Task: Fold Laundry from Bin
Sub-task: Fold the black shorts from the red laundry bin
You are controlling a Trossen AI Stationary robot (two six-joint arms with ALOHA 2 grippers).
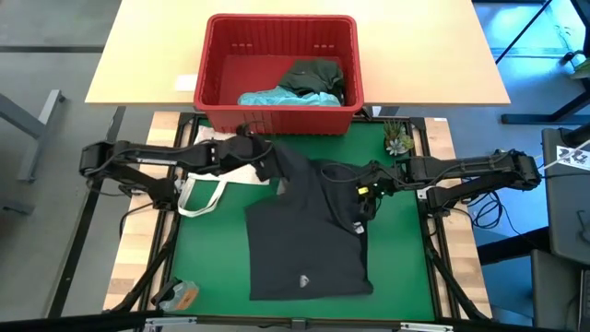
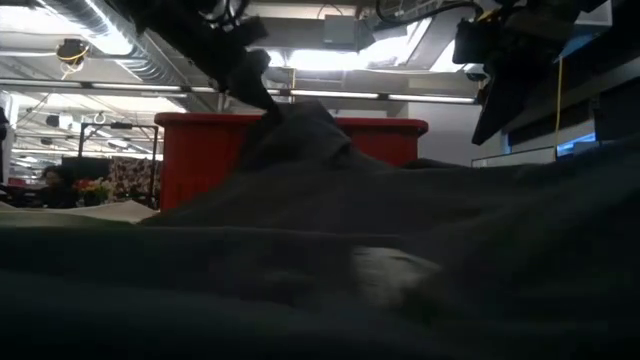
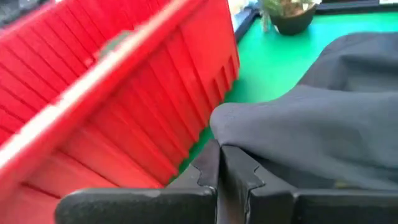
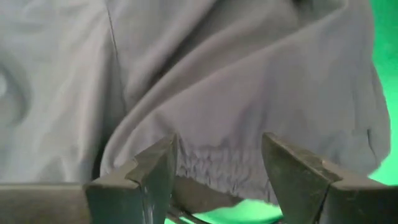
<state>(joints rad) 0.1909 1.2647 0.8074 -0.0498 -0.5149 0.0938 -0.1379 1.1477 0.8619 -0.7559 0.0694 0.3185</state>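
Green matting point(image 1: 406, 249) covers the desk where the work happens, with a pale wooden tabletop behind it carrying the rectangular red plastic bin with slotted sides point(image 1: 277, 111). Inside the bin lie a light turquoise cloth garment point(image 1: 277, 96) and a dark green one point(image 1: 313, 76). Spread on the mat in front of the bin is the dark grey soft garment point(image 1: 309, 244), its upper part bunched and rumpled, its lower part lying fairly flat. A white tote bag point(image 1: 217, 184) sits partly under its left edge, and a small potted plant point(image 1: 398, 140) stands near the bin's right corner.

The left end effector point(image 3: 219, 163) is clamped together on a raised fold of the dark grey garment, close beside the bin's wall. The right end effector point(image 4: 217, 163) stands with its fingers apart over the gathered, elastic-looking hem, holding nothing.

This cloth looks light, limp and a little slick (it will sag and slide rather than hold shape), so corners or the gathered band seem the surest places to grip.
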